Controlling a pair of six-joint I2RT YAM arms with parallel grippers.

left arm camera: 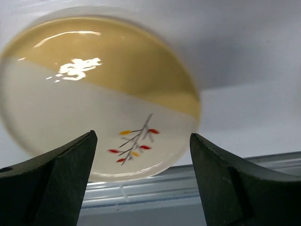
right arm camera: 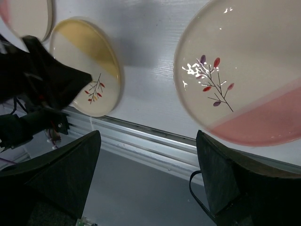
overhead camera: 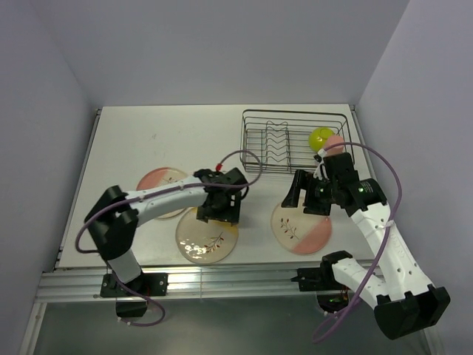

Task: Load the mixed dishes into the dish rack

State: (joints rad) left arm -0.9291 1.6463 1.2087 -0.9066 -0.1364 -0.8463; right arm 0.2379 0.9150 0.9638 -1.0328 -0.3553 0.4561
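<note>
Left gripper fingers fill the wrist view, spread wide and gripping nothing, straddling the yellow plate, which lies just inside the table's near edge. Right gripper, likewise spread and empty, hangs over the right pink plate, also close to that edge. Count three plates: the third, the left pink plate, lies partly under the left arm. One dish rack at the far right holds one green bowl. One pink cup sits just beside the bowl, half hidden by the right arm.
</note>
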